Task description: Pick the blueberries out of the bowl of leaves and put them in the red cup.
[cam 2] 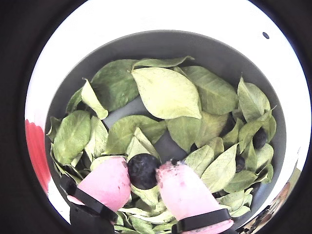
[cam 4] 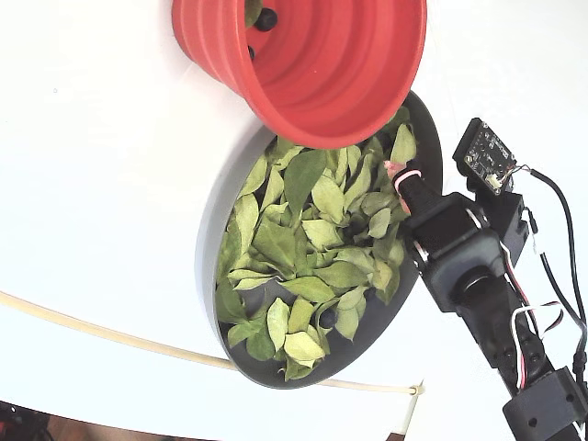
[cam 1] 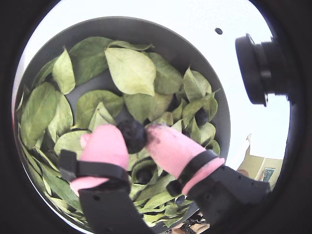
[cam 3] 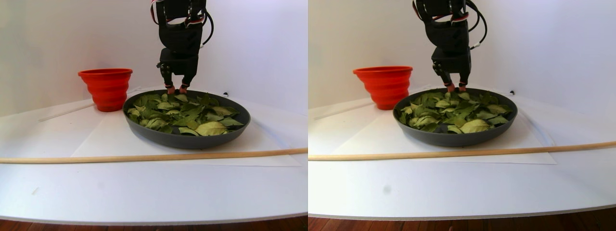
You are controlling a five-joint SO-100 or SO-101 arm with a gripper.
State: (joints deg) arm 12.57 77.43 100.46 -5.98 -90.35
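In both wrist views my gripper (cam 1: 130, 130) (cam 2: 142, 165) has its pink fingertips (cam 1: 105, 144) closed on either side of one dark blueberry (cam 1: 132, 136) (cam 2: 143, 171), low over the leaves (cam 2: 165, 90) in the dark grey bowl (cam 2: 161, 46). More blueberries (cam 2: 260, 138) (cam 1: 201, 116) lie half hidden among leaves at the right. In the stereo pair view the gripper (cam 3: 176, 89) hangs at the bowl's (cam 3: 187, 139) far rim, right of the red cup (cam 3: 106, 89). The fixed view shows the red cup (cam 4: 322, 73) beside the bowl (cam 4: 213, 216), with dark berries (cam 4: 265, 18) inside it.
A thin wooden rod (cam 3: 144, 157) lies across the white table in front of the bowl. A second camera module (cam 1: 258, 68) sticks out at the right of a wrist view. A small black dot (cam 1: 218, 30) marks the surface beyond the bowl.
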